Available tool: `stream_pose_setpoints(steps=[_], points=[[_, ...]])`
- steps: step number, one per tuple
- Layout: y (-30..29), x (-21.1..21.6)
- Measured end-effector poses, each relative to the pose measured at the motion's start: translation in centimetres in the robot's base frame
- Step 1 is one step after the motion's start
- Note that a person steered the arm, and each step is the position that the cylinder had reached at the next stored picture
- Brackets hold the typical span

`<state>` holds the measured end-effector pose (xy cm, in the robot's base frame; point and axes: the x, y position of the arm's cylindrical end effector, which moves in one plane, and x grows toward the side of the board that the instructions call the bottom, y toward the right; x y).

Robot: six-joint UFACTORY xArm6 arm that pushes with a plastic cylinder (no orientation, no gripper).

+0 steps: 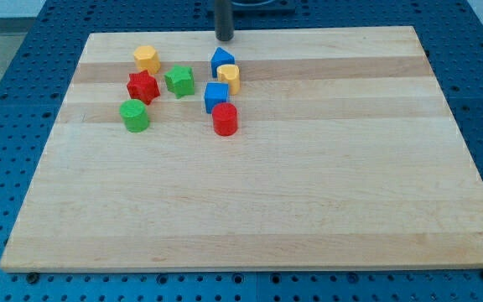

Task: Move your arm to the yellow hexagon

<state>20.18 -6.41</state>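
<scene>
My tip [224, 39] sits at the board's [309, 210] top edge, free of all blocks. It is a bare rod: no fingers to spread or press, nothing pinched.

The yellow hexagon [147, 58] lies at roughly 9 o'clock from my tip, at the cluster's upper-left corner, apart from its neighbours. The red star [142, 85] is at its 6 o'clock, the green star [179, 80] at 4 o'clock.

The blue block [221, 61] sits directly at my tip's 6 o'clock. Judgement: a leftward sweep along the top edge likely avoids the cluster.
</scene>
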Motion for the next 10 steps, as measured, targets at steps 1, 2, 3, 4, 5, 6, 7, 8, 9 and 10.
stream_pose_setpoints(steps=[1,2,3,4,5,6,7,8,9,10], points=[[-2.4,0.0],[-5.3,0.0],[-8.8,0.0],[-12.5,0.0],[-16.6,0.0],[-20.4,0.0],[-23.6,0.0],[-24.1,0.8],[-23.4,5.9],[-21.8,9.1]])
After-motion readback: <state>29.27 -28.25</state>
